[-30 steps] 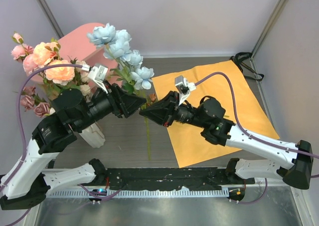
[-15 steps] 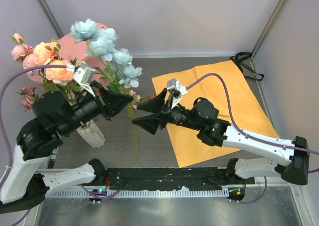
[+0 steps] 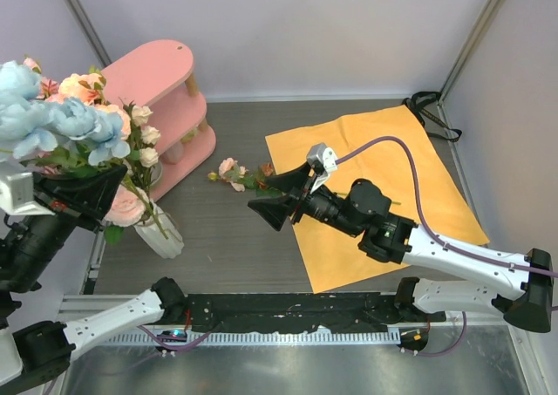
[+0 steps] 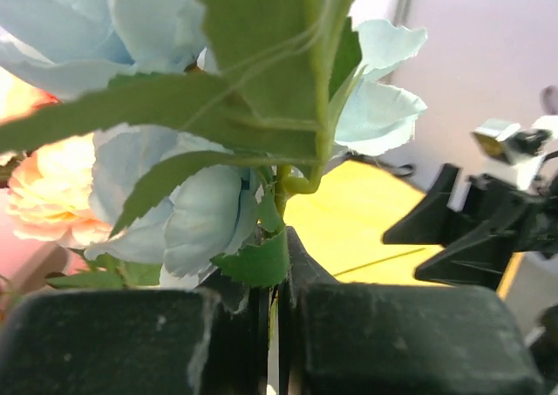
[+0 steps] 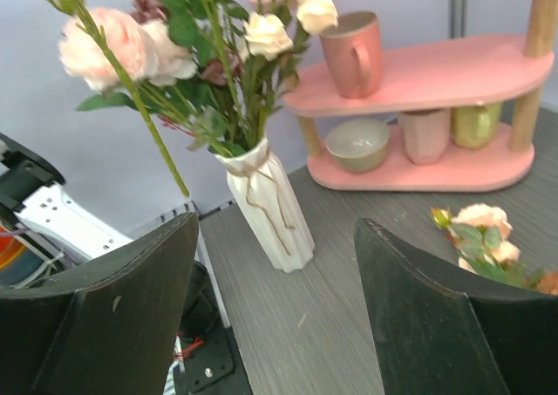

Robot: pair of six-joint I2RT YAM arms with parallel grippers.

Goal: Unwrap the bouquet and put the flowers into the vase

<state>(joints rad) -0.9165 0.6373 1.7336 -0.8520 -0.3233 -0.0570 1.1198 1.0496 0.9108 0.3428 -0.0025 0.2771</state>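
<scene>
Fingers (image 4: 131, 343) of left gripper (image 3: 118, 177): pressed together on the stem of a pale-blue flower (image 3: 87, 120), raised left of and above the vase (image 3: 166, 235); stem below the grip visible.
Vase: upright, holding pink and cream flowers (image 5: 218, 55); mouth masked by blooms from above.
Pink sprig (image 3: 231, 173): lying on the table (image 3: 227, 238), right of the vase.
Right gripper (image 3: 268, 197): fingers spread wide, nothing between them, right of the vase, beside the sprig.
Orange sheet (image 3: 392, 177): flat, farthest right of the vase, partly covered by the right arm (image 3: 453, 251).

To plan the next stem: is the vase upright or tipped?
Upright: the ribbed white vase stands on the table, flower stems rising from its mouth.
</scene>
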